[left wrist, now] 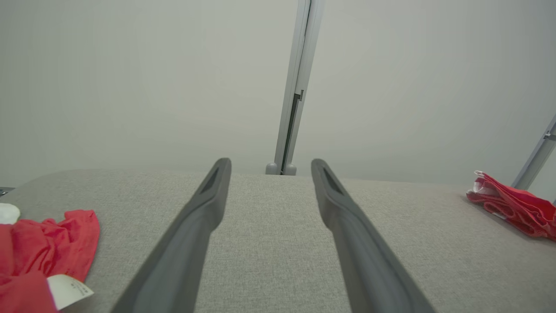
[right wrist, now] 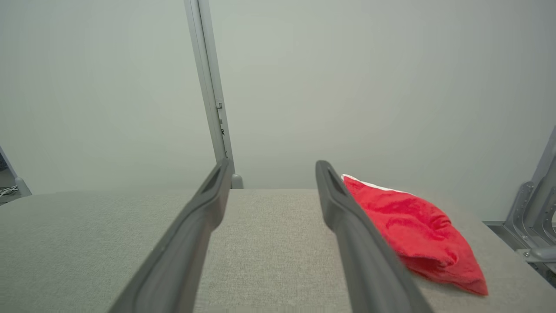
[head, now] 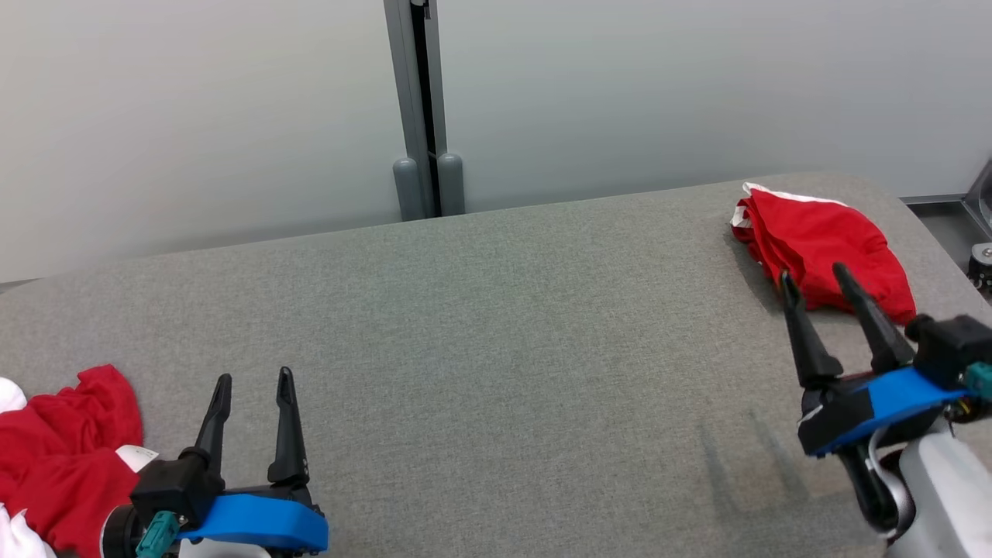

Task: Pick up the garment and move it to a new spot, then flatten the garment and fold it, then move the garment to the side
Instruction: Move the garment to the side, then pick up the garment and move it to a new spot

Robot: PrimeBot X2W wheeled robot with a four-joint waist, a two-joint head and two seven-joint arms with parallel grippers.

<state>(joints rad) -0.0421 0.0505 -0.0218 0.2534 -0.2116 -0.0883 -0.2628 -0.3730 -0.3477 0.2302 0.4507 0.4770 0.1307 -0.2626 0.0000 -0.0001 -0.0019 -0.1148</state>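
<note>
Head view: the garment, a crumpled red heap with white parts, lies at the near left corner of the table. It is just beside the left gripper, whose fingers stand apart and empty. The right gripper hovers, likewise spread and empty, near a folded garment at the far right (apparently one already dealt with, so I take the heap as the piece to lift). The heap runs off the left and bottom edges, so its full extent and kind cannot be told.

Left wrist view: the heap sits left of the fingers, apart from them, with a white label at its near edge. It looks like a light, limp knit. It will likely sag and trail when lifted, and a pinch may catch several layers. A raised fold near the label seems the best hold. Collar and sleeves cannot be made out.

Right wrist view: the folded garment lies beside the right-hand finger, which covers part of its left edge. I cannot tell whether they touch.
</note>
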